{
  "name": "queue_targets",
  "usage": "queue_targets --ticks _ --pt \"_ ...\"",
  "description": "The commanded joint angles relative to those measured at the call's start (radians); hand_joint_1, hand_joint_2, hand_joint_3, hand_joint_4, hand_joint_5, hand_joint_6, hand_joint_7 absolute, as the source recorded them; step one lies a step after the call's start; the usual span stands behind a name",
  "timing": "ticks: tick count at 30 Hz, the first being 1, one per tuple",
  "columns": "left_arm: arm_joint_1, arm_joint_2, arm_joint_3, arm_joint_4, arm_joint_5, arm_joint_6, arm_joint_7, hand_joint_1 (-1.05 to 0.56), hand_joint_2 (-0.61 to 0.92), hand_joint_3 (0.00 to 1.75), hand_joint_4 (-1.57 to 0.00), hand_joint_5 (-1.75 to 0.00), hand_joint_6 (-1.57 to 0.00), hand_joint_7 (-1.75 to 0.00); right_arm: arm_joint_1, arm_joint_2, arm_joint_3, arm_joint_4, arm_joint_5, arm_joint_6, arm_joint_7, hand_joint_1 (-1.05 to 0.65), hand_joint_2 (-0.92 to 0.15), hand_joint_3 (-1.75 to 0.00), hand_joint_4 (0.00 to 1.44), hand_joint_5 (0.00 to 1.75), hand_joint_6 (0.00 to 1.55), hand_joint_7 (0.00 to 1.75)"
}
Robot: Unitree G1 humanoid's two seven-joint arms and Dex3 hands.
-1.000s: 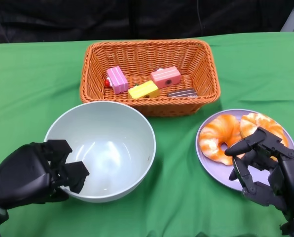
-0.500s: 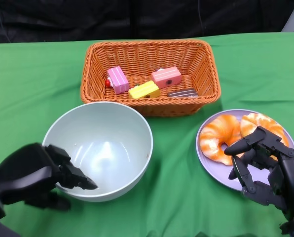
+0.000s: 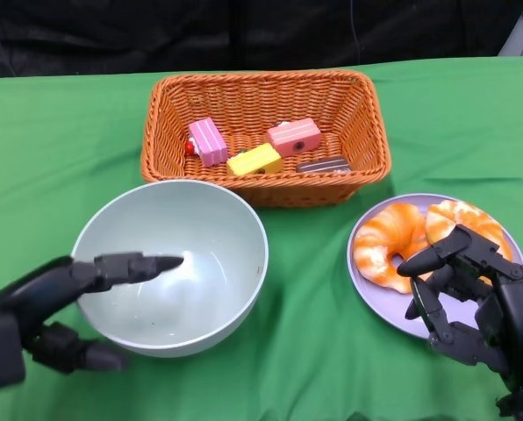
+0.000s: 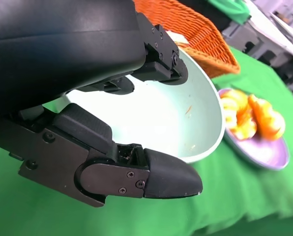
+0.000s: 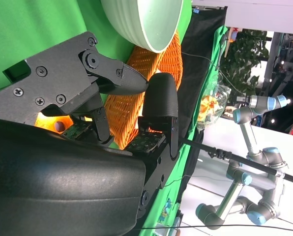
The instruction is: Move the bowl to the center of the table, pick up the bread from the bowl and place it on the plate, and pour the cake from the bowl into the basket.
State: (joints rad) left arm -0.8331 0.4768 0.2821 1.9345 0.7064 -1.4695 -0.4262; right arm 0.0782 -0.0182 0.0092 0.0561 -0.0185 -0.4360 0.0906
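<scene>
Bowl (image 3: 169,263) sits upright on the green counter (image 3: 60,140), nr the front edge and a bit left of centre, just in front of the basket (image 3: 266,136); you can see it's empty inside. Your left robot hand (image 3: 64,303) is at the bowl's near-left rim w/ fingers (image 3: 134,265) stretched out flat over the rim and into the bowl, thumb below and outside the wall; it's spread and gripping nothing. From the left wrist view the fingers look just clear of the bowl's inner wall, but contact is hard to judge.

Basket stands toward the back edge, centre. Inside it you have a pink striped cake (image 3: 209,140), a yellow cake (image 3: 255,160), a pink cake (image 3: 295,136) and a dark brown piece (image 3: 325,164), all lying on the basket floor.

Purple plate (image 3: 402,314) is at the front right, well apart from the bowl. Two orange bread pieces (image 3: 389,246) lie on it side by side. Your right robot hand (image 3: 476,303) hovers over the plate's near-right part, fingers curled and closed, holding nothing; whether it touches the bread, can't tell.
</scene>
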Motion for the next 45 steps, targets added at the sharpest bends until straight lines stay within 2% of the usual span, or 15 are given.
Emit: queue_targets --ticks 1,2,3,6,8,9,12,16,21,25,29,31,38,43,45 --pt "-0.062 0.021 0.628 0.160 -0.340 0.361 -0.601 -0.58 0.92 0.12 -0.70 -0.16 -0.59 -0.07 -0.006 -0.013 -0.009 0.009 -0.001 -0.009 -0.007 -0.10 -0.64 -0.88 0.74 1.54 0.68 1.30" --pt "-0.055 0.012 0.665 0.160 -0.360 0.364 -0.608 -0.55 0.92 0.10 -0.74 -0.16 -0.62 -0.07 -0.006 -0.013 -0.009 0.009 0.003 -0.011 -0.003 -0.10 -0.64 -0.88 0.74 1.54 0.68 1.30" --pt "-0.043 -0.001 0.692 0.160 -0.370 0.342 -0.591 -0.40 0.92 0.10 -0.87 -0.26 -0.74 -0.11 -0.005 -0.013 -0.007 0.011 0.007 -0.015 0.001 -0.09 -0.64 -0.88 0.74 1.54 0.67 1.30" --pt "-0.006 -0.050 0.702 0.160 -0.393 0.226 -0.440 -0.21 0.92 0.19 -0.83 -1.00 -1.04 -0.14 -0.007 -0.015 -0.006 0.022 0.020 -0.028 0.014 -0.08 -0.64 -0.88 0.75 1.53 0.67 1.29" --pt "0.014 -0.072 0.690 0.160 -0.415 0.165 -0.371 -0.16 0.92 0.27 -0.80 -1.29 -1.15 -0.20 -0.008 -0.016 -0.008 0.024 0.026 -0.029 0.020 -0.08 -0.63 -0.88 0.75 1.53 0.68 1.28" --pt "0.021 -0.078 0.685 0.160 -0.426 0.149 -0.357 -0.11 0.92 0.38 -0.74 -1.49 -1.08 -0.47 -0.008 -0.017 -0.011 0.024 0.030 -0.027 0.023 -0.07 -0.63 -0.88 0.75 1.52 0.68 1.28" --pt "0.031 -0.078 0.667 0.160 -0.446 0.140 -0.363 -0.02 0.92 0.59 -0.66 -1.71 -0.76 -1.23 -0.016 -0.028 -0.021 0.033 0.047 -0.030 0.040 -0.09 -0.64 -0.88 0.74 1.51 0.68 1.27" --pt "0.045 -0.100 0.635 0.084 -0.462 0.165 -0.423 -0.01 0.85 0.69 -0.66 -1.74 -0.67 -1.46 -0.036 -0.057 -0.036 0.050 0.100 -0.018 0.096 -0.10 -0.66 -0.87 0.73 1.52 0.67 1.27" --pt "0.082 -0.176 0.595 -0.126 -0.537 0.242 -0.548 -0.04 0.71 0.88 -0.72 -1.74 -0.68 -1.50 -0.062 -0.084 -0.048 0.077 0.160 -0.025 0.173 -0.11 -0.65 -0.88 0.73 1.56 0.68 1.28" --pt "0.192 -0.309 0.487 -0.517 -0.683 0.383 -0.606 -0.04 0.66 0.98 -0.76 -1.74 -0.73 -1.45 -0.055 -0.090 -0.049 0.068 0.174 -0.022 0.204 -0.15 -0.63 -0.86 0.77 1.53 0.72 1.25" --pt "0.370 -0.413 0.350 -0.966 -0.801 0.619 -0.571 -0.07 0.56 1.14 -0.77 -1.75 -0.74 -1.48 0.007 -0.090 -0.045 -0.004 0.162 -0.009 0.200 -0.14 -0.64 -0.84 0.76 1.52 0.71 1.27" --pt "0.455 -0.442 0.296 -1.134 -0.825 0.700 -0.548 -0.09 0.53 1.17 -0.78 -1.75 -0.75 -1.46 0.042 -0.087 -0.039 -0.049 0.153 -0.002 0.192 -0.11 -0.61 -0.92 0.74 1.54 0.70 1.29" --pt "0.688 -0.443 0.163 -1.495 -0.880 0.888 -0.472 -0.08 0.54 1.19 -0.76 -1.75 -0.73 -1.48 0.160 -0.078 -0.017 -0.172 0.161 0.034 0.192 -0.07 -0.58 -1.03 0.70 1.62 0.68 1.36" --pt "0.746 -0.406 0.099 -1.578 -0.919 0.965 -0.370 -0.09 0.55 1.15 -0.73 -1.75 -0.70 -1.50 0.165 -0.080 -0.021 -0.184 0.170 0.040 0.192 -0.07 -0.56 -1.06 0.70 1.63 0.66 1.38" --pt "0.745 -0.414 0.100 -1.580 -0.907 0.971 -0.266 -0.09 0.57 1.08 -0.74 -1.73 -0.73 -1.46 0.161 -0.081 -0.028 -0.177 0.178 0.037 0.194 -0.08 -0.57 -1.04 0.69 1.63 0.65 1.37"
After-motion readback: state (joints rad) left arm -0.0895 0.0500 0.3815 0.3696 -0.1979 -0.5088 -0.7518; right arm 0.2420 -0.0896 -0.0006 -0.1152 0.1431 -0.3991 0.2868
